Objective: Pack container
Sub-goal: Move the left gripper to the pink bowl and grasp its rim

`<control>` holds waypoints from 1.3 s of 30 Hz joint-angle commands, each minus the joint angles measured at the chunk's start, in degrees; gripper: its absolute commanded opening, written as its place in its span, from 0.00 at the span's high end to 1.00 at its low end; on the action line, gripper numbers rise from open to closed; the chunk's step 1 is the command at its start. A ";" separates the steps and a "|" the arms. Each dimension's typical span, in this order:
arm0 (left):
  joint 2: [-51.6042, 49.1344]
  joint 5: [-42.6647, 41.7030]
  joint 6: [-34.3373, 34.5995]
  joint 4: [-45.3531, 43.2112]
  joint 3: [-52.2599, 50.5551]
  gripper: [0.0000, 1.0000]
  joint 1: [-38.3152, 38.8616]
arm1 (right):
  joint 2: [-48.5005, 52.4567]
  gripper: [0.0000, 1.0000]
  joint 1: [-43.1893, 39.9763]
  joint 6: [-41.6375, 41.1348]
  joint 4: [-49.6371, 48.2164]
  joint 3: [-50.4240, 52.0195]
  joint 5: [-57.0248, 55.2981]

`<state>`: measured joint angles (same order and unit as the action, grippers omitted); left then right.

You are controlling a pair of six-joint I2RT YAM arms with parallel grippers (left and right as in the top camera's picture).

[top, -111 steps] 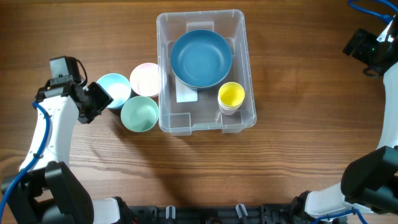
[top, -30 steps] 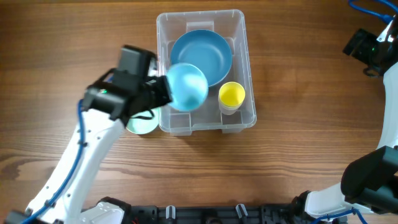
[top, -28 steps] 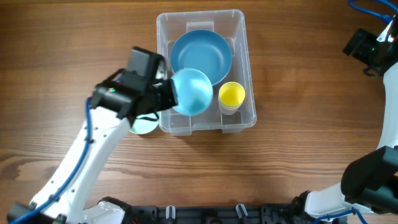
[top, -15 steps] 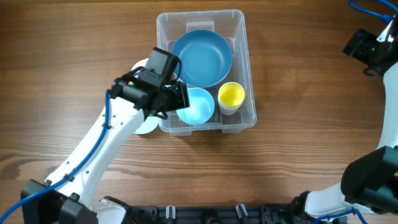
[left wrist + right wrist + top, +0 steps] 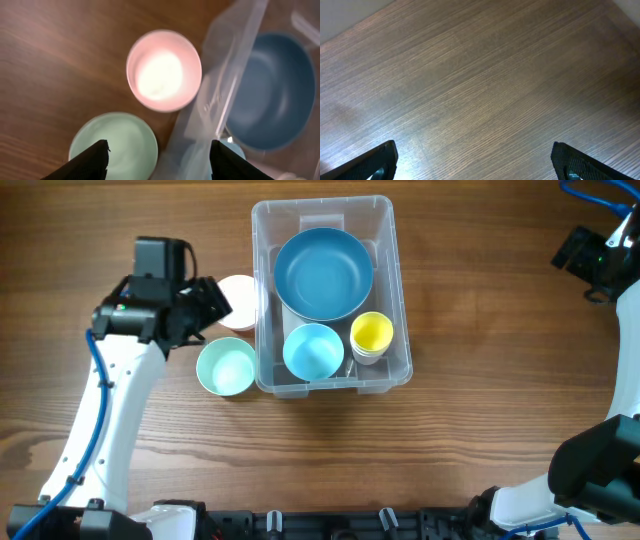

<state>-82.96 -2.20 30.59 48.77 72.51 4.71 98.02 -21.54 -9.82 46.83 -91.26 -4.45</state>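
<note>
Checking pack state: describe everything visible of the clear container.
The container is a clear plastic rectangular bin with rounded corners and a thick rim, upright and lidless on the wooden table. Inside: a large blue bowl at the far end, a light blue cup and a yellow cup side by side at the near end. A pink cup and a green cup stand just outside its left wall. The left tool, open, is clear of it.
</note>
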 commanded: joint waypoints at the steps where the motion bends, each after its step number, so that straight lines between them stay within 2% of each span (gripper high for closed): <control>1: -4.11 1.88 -0.02 -2.16 0.90 0.36 -2.05 | -0.94 0.00 0.09 -0.81 -0.11 -0.22 0.70; 6: -11.80 1.86 -0.07 -4.68 0.90 0.36 -3.67 | -0.94 0.00 0.09 -0.83 -0.11 -0.22 0.72; 12: -22.40 -0.44 -0.07 -12.57 0.90 0.38 -3.87 | -0.94 0.00 0.09 -0.83 -0.11 -0.22 0.70; 15: -26.01 -3.43 -0.07 -14.78 0.90 0.39 -3.87 | -0.94 0.00 0.09 -0.83 -0.11 -0.22 0.70; 20: -29.75 -3.34 -0.11 -16.13 0.90 0.42 -3.89 | -0.94 0.00 0.09 -0.83 -0.11 -0.22 0.70; 22: -30.71 -3.02 -0.11 -16.31 0.90 0.50 -3.89 | -0.94 0.00 0.09 -0.83 -0.11 -0.22 0.70; 23: -30.91 -2.47 -0.11 -16.28 0.90 0.68 -3.89 | -0.94 0.00 0.09 -0.85 -0.11 -0.22 0.70; 25: -30.80 -0.94 -0.11 -16.28 0.92 0.94 -4.15 | -0.94 0.00 0.09 -0.85 -0.11 -0.22 0.70; 26: -30.36 -0.04 -0.13 -16.28 1.07 0.96 -4.52 | -0.94 0.00 0.09 -0.81 -0.09 -0.22 0.70; 32: -25.31 2.08 -0.11 -11.28 3.96 0.96 -8.33 | -0.94 0.00 0.09 -0.83 -0.11 -0.22 0.70; 39: -12.31 1.11 -0.09 -3.45 5.90 0.96 -7.58 | -0.94 0.00 0.09 -0.83 -0.11 -0.22 0.70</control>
<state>-104.73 -0.67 30.74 43.59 76.09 -4.58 98.02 -21.54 -9.82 46.85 -91.26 -4.45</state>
